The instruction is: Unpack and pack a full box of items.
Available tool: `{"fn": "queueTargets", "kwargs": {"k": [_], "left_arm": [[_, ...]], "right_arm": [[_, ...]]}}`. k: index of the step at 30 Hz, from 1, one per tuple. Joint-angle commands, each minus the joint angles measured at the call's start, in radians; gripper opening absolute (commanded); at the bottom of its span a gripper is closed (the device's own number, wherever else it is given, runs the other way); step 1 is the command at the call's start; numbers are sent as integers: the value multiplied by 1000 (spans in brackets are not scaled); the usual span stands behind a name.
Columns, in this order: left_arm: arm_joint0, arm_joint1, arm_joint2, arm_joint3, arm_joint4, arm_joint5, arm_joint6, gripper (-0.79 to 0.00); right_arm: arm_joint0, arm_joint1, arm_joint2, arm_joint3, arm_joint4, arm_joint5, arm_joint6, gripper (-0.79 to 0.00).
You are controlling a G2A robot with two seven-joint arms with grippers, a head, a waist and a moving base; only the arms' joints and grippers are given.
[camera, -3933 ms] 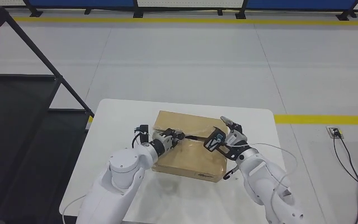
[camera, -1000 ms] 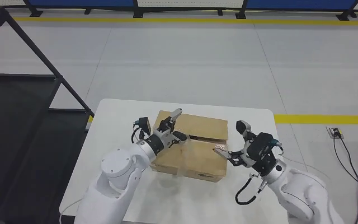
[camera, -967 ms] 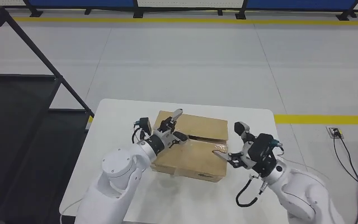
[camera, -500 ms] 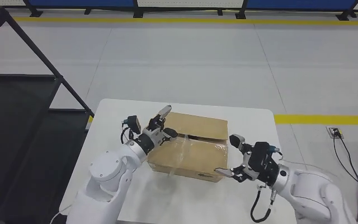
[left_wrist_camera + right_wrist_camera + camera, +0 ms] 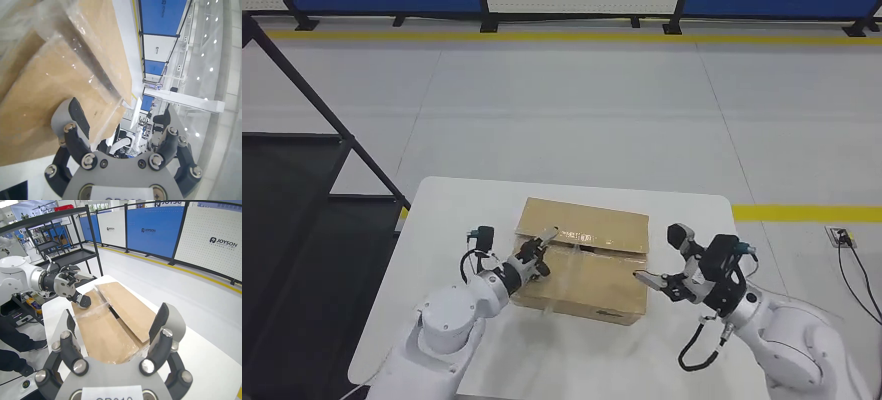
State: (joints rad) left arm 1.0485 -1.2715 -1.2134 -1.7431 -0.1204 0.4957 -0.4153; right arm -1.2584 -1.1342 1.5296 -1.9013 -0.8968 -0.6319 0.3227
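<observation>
One cardboard box (image 5: 587,262) lies on the white table (image 5: 442,225), about midway between its side edges. Its two top flaps are folded down. We note a dark gap (image 5: 113,314) between the flaps, wider toward the robot's right end of the box. Clear tape (image 5: 96,308) runs crumpled across the near flap and along the seam; it also glints over the cardboard in the left wrist view (image 5: 83,55).

One left gripper (image 5: 539,250), at the box's left end, jaws spread. In the right wrist view (image 5: 86,289) its lower fingertip (image 5: 84,301) sits on or just above the near flap's top, the upper finger raised clear. We cannot tell whether it touches. It holds nothing.

One right gripper (image 5: 662,262), at the box's right end, likewise spread wide and holding nothing. Seen from its own wrist (image 5: 116,323), its fingers frame the end of the box without closing on it.

One black shelving rack (image 5: 62,255) stands beyond the table's left side.
</observation>
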Motion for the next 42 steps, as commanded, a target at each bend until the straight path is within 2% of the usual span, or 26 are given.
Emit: {"fn": "queueTargets", "kwargs": {"k": [1,19,35,37,42], "left_arm": [[-14,-4,24,17,-4,-10,-1,0],[-110,-47,150,70,-103,-39,67,0],[-230,-101,234,176,-229,-50,156,0],[-240,-106,240,188,-236,-55,165,0],[-252,-115,245,204,-245,-56,172,0]], "right_arm": [[-15,2,13,0,3,-2,-12,0],[-22,15,38,44,14,-16,-38,0],[-7,26,23,68,20,-35,-9,0],[-6,28,19,66,28,-66,-5,0],[2,41,14,82,65,-233,39,0]]}}
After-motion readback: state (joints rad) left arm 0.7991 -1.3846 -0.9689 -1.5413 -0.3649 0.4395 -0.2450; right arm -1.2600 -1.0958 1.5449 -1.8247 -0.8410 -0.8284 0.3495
